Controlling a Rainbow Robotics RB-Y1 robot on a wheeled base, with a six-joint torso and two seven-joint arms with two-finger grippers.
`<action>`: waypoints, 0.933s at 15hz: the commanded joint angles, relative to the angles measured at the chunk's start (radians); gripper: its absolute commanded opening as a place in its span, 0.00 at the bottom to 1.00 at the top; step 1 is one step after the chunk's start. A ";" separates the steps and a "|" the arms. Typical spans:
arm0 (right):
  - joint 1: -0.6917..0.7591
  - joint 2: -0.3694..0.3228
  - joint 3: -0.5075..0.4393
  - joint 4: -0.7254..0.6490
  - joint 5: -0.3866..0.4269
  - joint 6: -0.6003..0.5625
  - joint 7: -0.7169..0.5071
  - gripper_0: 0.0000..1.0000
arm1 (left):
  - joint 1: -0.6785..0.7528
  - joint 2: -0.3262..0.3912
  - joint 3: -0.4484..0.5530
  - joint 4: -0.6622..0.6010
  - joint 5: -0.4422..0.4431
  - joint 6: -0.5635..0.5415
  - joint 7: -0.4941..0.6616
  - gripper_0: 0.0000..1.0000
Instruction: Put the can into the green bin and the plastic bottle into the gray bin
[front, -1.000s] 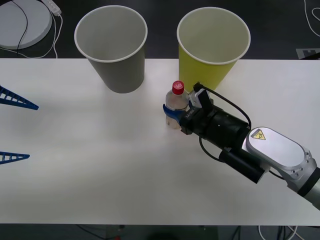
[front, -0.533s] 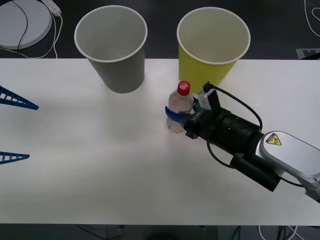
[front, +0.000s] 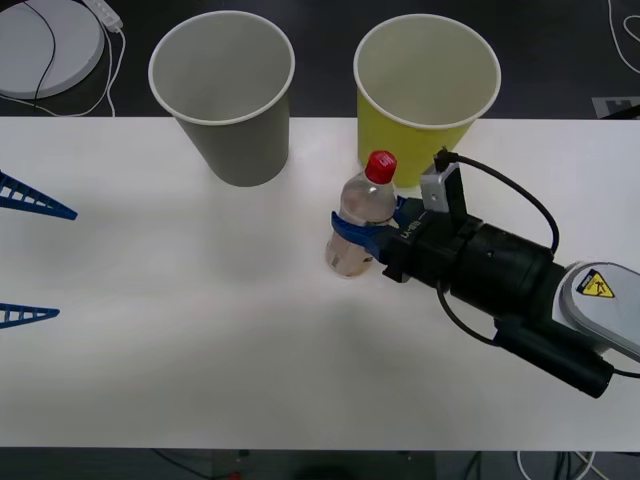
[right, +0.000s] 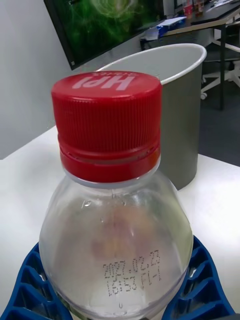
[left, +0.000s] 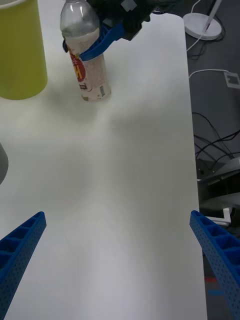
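Note:
The plastic bottle, clear with a red cap, leans just in front of the green bin, and my right gripper is shut on its body. In the right wrist view the bottle sits between the blue fingers, with the gray bin behind it. The gray bin stands to the left of the green one. The left wrist view shows the bottle held tilted beside the green bin. My left gripper waits open at the table's left edge. The can is out of view.
The white table stretches wide in front of and left of the bottle. A round white base with cables lies on the dark floor beyond the far left corner. The table's far edge runs just behind the two bins.
My right gripper has risen with the bottle and drawn back to the right. The bottle now leans, its cap nearer the green bin. The left arm has stayed still.

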 joint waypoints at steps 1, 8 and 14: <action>-0.025 -0.042 0.000 -0.036 0.000 -0.038 -0.077 0.00 | 0.000 0.000 0.000 0.000 0.000 0.000 0.000 1.00; -0.160 -0.117 0.000 -0.048 0.011 -0.171 -0.278 0.00 | 0.000 0.000 0.000 0.000 0.000 0.000 0.000 1.00; -0.309 -0.165 0.000 -0.058 0.023 -0.265 -0.395 0.00 | 0.000 0.000 0.000 0.000 0.000 0.000 0.000 1.00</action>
